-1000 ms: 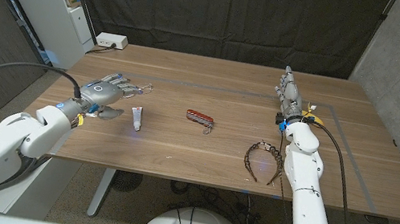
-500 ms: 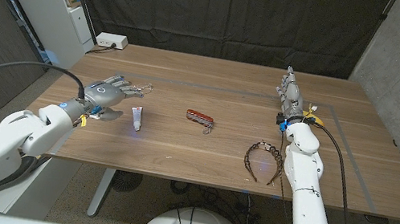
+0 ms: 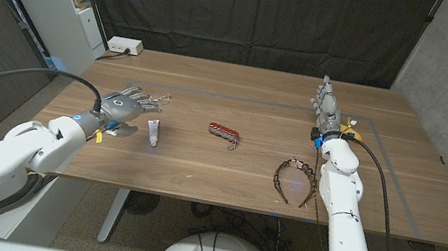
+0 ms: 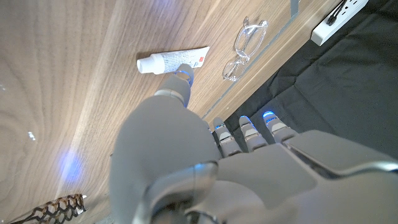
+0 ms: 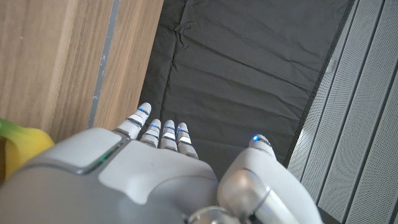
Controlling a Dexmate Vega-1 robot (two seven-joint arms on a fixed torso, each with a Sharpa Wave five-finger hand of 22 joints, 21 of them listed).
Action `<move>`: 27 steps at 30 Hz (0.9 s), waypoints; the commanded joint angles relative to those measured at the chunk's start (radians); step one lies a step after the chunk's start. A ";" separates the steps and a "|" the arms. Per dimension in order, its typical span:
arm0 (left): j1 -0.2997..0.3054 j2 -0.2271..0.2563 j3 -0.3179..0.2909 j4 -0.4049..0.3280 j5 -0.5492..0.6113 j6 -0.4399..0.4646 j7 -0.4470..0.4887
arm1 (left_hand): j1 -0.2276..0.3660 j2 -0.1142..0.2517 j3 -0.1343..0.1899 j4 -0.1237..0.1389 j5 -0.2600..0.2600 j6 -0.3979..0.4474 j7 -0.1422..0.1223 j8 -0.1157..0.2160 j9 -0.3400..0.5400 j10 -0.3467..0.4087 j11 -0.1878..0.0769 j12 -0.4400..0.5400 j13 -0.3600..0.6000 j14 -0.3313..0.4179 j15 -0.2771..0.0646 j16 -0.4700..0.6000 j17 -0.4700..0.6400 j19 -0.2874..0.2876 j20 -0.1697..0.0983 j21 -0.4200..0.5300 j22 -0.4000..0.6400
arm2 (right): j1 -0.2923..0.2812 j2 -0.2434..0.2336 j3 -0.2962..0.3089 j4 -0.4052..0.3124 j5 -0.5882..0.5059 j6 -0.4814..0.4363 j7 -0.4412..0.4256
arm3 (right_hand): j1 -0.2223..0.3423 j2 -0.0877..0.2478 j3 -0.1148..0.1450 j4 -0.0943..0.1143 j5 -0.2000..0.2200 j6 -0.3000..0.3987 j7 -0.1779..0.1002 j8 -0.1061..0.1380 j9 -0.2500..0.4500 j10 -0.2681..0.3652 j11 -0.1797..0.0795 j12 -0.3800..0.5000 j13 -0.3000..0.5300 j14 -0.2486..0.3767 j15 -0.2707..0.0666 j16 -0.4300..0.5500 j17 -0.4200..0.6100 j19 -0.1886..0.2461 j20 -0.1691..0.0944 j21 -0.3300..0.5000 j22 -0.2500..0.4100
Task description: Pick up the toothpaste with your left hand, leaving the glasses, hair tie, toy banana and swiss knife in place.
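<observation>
Across the wooden desk [image 3: 228,158] nothing is lifted yet, so the task reads as early: reach under way, grasp and lift both left to do. Left hand [image 3: 125,107] hovers palm down at the desk's left side, just beside the toothpaste [image 3: 153,132], fingers spread and holding nothing. Right hand [image 3: 325,106] stands on edge at the far right side of the desk, fingers straight and together, nothing in it, well apart from everything to the left.

Headband-like hair tie [image 3: 296,180] lies near the front edge beside the right forearm, untouched. Glasses [image 3: 153,97] sit just beyond the left hand's fingertips, close enough that a sloppy closing could nudge them, I'd judge. Toothpaste lies flat on the wood between the left hand and the swiss knife [image 3: 224,132], cap end toward the front edge. Swiss knife is mid-desk, apart from both hands.

View differences: head view gives the whole layout and both arms, and I can pick out the toy banana in it, beside the right wrist. Right wrist view catches a yellow-green piece of the toy banana [image 5: 18,149] at the frame edge close by the right hand [image 5: 155,180]. Left wrist view shows the left hand [image 4: 186,168] with its thumb tip [image 4: 182,74] reaching toward the toothpaste [image 4: 174,60], touching or not I can't tell, and the glasses [image 4: 242,42] clear-framed by the desk edge.
</observation>
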 commanded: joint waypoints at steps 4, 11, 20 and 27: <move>-0.010 0.029 0.037 -0.012 0.060 0.033 -0.036 | 0.014 0.006 -0.002 -0.002 -0.004 0.010 -0.003 -0.001 0.001 0.007 -0.001 -0.001 0.002 0.006 0.002 -0.001 0.003 0.008 0.002 -0.002 0.005 | 0.025 -0.003 0.008 0.051 0.009 0.014 0.012 | 0.004 0.003 0.000 0.000 0.009 0.005 0.000 0.001 0.001 0.006 0.002 0.008 0.001 0.005 0.004 0.006 0.002 0.003 0.001 0.009 0.005; -0.023 0.033 0.058 -0.001 0.064 0.044 -0.016 | 0.018 0.008 -0.004 -0.002 -0.008 0.016 -0.003 0.000 0.001 0.012 -0.005 0.000 0.002 0.011 0.001 0.001 0.003 0.008 0.003 -0.002 0.005 | 0.032 -0.003 0.015 0.060 0.013 0.023 0.015 | 0.005 0.003 -0.001 -0.001 0.009 0.005 0.000 0.001 0.002 0.007 0.003 0.008 0.001 0.006 0.004 0.006 0.002 0.003 0.002 0.008 0.005; -0.070 0.052 0.124 0.052 0.049 0.040 0.002 | 0.022 0.010 -0.005 -0.003 -0.011 0.019 -0.005 0.000 0.001 0.018 -0.005 0.001 0.002 0.014 0.001 0.001 0.003 0.008 0.002 -0.001 0.005 | 0.028 -0.005 0.018 0.046 0.013 0.025 0.012 | 0.005 0.004 -0.002 -0.001 0.009 0.008 0.000 0.002 0.002 0.011 0.003 0.009 0.001 0.009 0.003 0.007 0.002 0.004 0.003 0.009 0.005; -0.100 0.071 0.170 0.087 0.027 0.040 0.013 | 0.023 0.010 -0.006 -0.003 -0.013 0.020 -0.005 0.000 0.002 0.018 -0.005 -0.001 0.003 0.015 0.001 0.001 0.003 0.008 0.002 -0.001 0.005 | 0.022 -0.006 0.020 0.037 0.016 0.021 0.011 | 0.006 0.004 -0.003 -0.002 0.010 0.008 0.001 0.002 0.002 0.011 0.003 0.009 0.001 0.011 0.002 0.007 0.002 0.006 0.002 0.009 0.005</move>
